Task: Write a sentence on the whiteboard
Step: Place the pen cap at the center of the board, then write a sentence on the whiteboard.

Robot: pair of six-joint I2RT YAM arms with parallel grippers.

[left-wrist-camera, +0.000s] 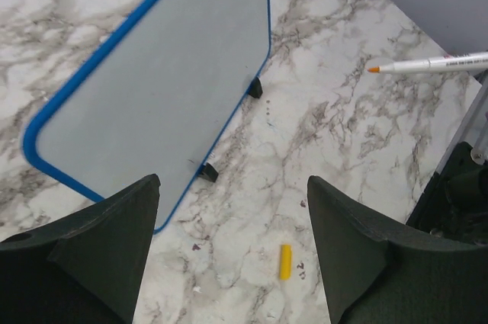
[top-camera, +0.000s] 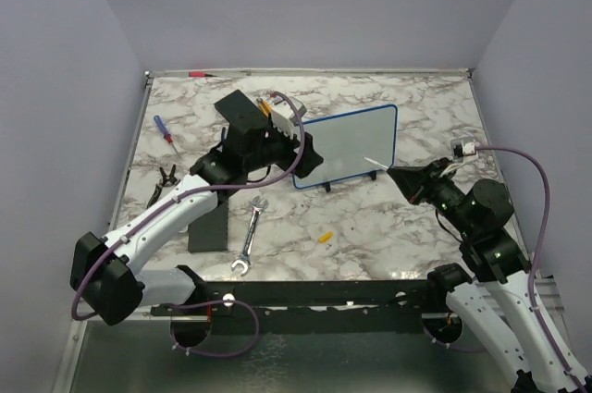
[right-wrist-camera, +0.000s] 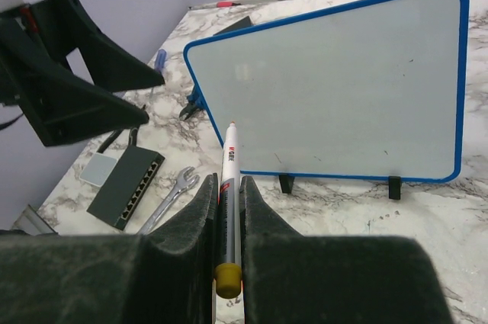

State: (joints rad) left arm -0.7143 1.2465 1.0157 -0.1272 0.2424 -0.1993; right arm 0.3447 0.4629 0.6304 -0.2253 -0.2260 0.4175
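The whiteboard (top-camera: 347, 145) (left-wrist-camera: 152, 88) (right-wrist-camera: 335, 88), white with a blue frame, stands on small black feet at mid-table. No sentence shows on its face. My right gripper (top-camera: 404, 176) (right-wrist-camera: 227, 187) is shut on a white marker (right-wrist-camera: 231, 164) (top-camera: 376, 163) (left-wrist-camera: 427, 65). The marker's orange tip points at the board's lower right part, a little short of it. My left gripper (top-camera: 303, 151) (left-wrist-camera: 232, 240) hangs open by the board's left end, with nothing between its fingers. A yellow marker cap (top-camera: 325, 237) (left-wrist-camera: 284, 261) lies on the marble in front of the board.
A wrench (top-camera: 250, 238) (right-wrist-camera: 169, 194) and a black network switch (top-camera: 208, 222) (right-wrist-camera: 126, 184) lie front left. A blue-handled screwdriver (top-camera: 166, 134) and pliers (top-camera: 165, 178) lie at the left side. A red pen (top-camera: 199, 73) rests along the back edge.
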